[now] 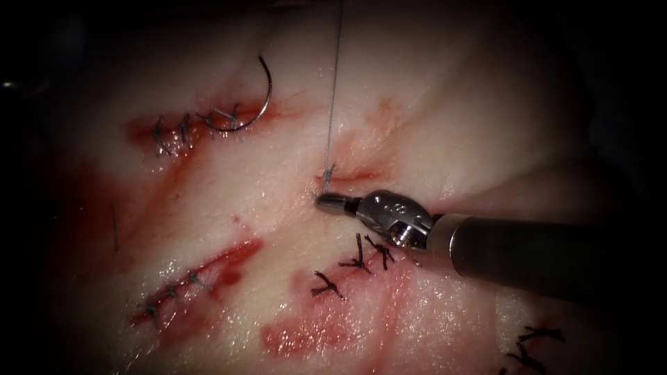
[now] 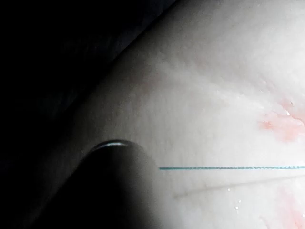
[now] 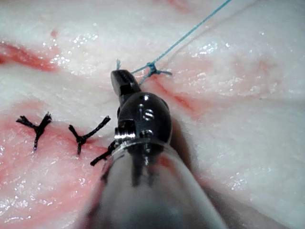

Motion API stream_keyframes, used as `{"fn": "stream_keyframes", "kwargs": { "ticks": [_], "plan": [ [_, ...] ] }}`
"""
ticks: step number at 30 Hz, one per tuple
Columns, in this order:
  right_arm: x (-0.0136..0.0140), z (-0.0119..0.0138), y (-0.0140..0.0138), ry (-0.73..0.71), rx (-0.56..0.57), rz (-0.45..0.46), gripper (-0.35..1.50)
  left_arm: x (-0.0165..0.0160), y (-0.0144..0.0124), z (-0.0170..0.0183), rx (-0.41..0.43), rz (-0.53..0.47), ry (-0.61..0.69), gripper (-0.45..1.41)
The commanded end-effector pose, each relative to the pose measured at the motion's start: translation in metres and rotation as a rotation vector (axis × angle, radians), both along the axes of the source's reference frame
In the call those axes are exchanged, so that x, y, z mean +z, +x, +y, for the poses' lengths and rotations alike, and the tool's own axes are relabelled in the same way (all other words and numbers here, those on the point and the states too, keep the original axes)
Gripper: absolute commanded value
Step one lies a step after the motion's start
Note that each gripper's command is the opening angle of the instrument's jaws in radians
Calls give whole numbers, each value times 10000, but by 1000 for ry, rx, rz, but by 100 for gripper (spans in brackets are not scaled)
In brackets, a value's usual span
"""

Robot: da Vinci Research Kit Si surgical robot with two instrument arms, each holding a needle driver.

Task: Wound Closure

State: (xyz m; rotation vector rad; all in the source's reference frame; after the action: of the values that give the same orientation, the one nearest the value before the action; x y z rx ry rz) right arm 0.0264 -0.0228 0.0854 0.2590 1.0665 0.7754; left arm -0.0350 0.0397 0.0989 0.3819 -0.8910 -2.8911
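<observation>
My right tool (image 1: 321,201) comes in from the right and lies low on the tissue (image 1: 445,118). Its jaws (image 3: 121,78) are shut on the short end of the blue thread, just below the knot (image 1: 328,172) (image 3: 151,69) at the left end of a small cut (image 1: 354,173). From the knot the long thread (image 1: 335,83) runs taut upward. It ends at my left tool (image 2: 151,168), which holds the thread (image 2: 228,167) stretched over pale tissue. The curved needle (image 1: 262,104) lies free at upper left, its tip by a stitched cut (image 1: 187,130); neither tool holds it.
Dark stitches (image 1: 361,260) sit under the right tool's wrist, with another (image 1: 326,285) lower left of them. A stitched cut (image 1: 194,278) with red fluid lies at lower left, more stitches (image 1: 535,344) at lower right. A loose thread piece (image 1: 114,226) lies far left.
</observation>
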Motion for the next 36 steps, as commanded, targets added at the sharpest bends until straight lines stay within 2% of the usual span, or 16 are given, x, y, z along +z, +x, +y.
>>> {"fn": "stream_keyframes", "kwargs": {
  "ticks": [1, 4, 7, 11, 18, 21, 24, 25, 26, 29, 33, 34, 36],
  "plan": [
    [5, -1, 9, 1, -8, -5, -35, 3, -7, 15, 0, -6, -15, -45],
    [8, -10, 10, 14, -45, -23, -35, 8, -14, 23, 13, -15, -38, -45],
    [17, -40, 19, 67, -139, -54, -35, 22, -31, 20, 20, -18, -61, -45],
    [16, -59, 23, 101, -194, -58, -35, 36, -45, 16, 39, -21, -59, -45],
    [8, -50, 21, 82, -126, -65, -35, 34, -45, 12, 60, -42, -59, -45],
    [-2, -38, 20, -83, -89, -78, -35, 30, -39, 2, 67, -38, -56, -45],
    [-11, -31, 19, -128, -52, -104, -35, 23, -31, -6, 69, -30, -48, -45],
    [-12, -29, 17, -137, -36, -108, -1, 20, -29, -8, 72, -32, -46, -45],
    [-13, -28, 16, -142, -32, -110, 12, 17, -25, -11, 72, -29, -41, -45],
    [-12, -25, 9, -178, -36, -118, 24, 8, -16, -17, 77, -29, -34, -45],
    [-8, -14, -3, -248, -52, -119, 71, 0, -8, -24, 79, -29, -31, -45],
    [-6, -6, -8, -289, -59, -125, 99, -2, -6, -26, 80, -31, -31, -45],
    [-2, 0, -8, -340, -69, -141, 118, -2, -5, -25, 79, -30, -29, -45]
  ]
}}
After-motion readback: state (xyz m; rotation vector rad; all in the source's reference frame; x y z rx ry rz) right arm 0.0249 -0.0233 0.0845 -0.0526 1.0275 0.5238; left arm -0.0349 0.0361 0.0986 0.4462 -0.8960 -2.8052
